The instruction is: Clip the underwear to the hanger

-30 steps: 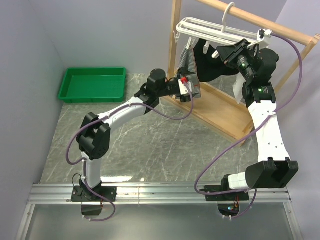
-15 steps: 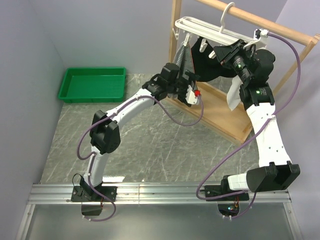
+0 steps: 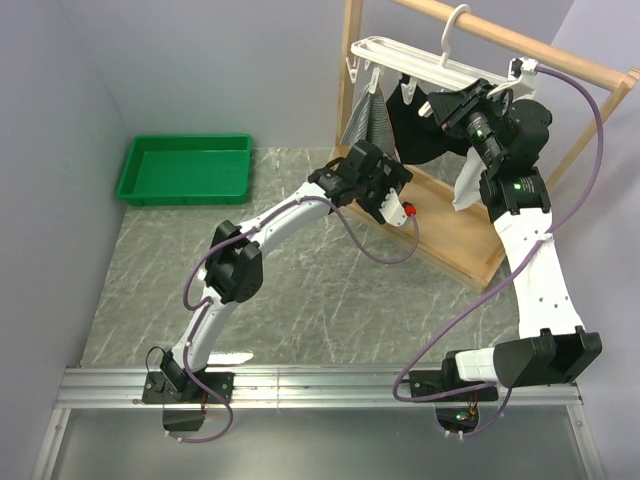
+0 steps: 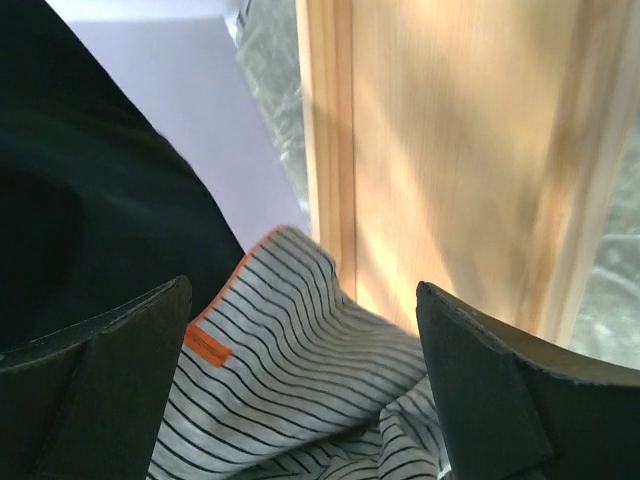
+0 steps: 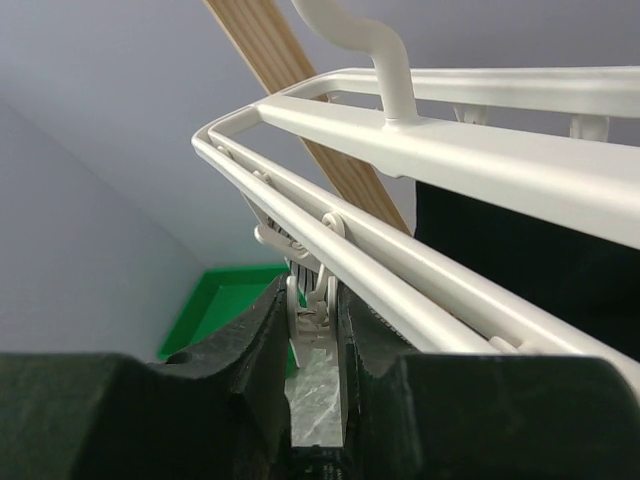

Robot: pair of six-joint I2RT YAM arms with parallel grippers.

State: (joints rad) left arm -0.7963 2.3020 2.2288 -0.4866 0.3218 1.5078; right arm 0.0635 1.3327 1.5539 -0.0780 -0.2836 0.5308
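CLIPPING UNDER WAY: The right end effector [image 5: 312, 318] is pinched on a small white clip [image 5: 308, 290] dangling under the hanger. The left end effector [image 4: 300, 297] has its fingers wide apart and grips nothing, below the hanger and just over the loose lower part of the underwear [image 3: 366, 120]. The underwear hangs below the hanger's left end in a narrow, gathered fall, beside a black garment [image 3: 412, 135] hung nearer the hanger's middle. Whether the clip's teeth actually hold the cloth cannot be told.

The step in hand appears to be seating an edge of the cloth in that clip. To do it well, the right arm should let the clip spring closed gently and straight, without tugging the hanger sideways on its hook. The left should wait underneath, ready to catch a slip, then lift a second corner to a clip further along the hanger so the shorts spread flat rather than bunch.

The underwear is thin, soft cloth in fine grey-and-white pinstripes with a small orange tab, and it folds and creases freely. The hanger is smooth, glossy white plastic, a rectangle of parallel bars under a curved hook. Below the hanger, the wooden rack [image 3: 440, 215] shows pale, grained planks on a grey marbled bench [image 3: 300, 290].
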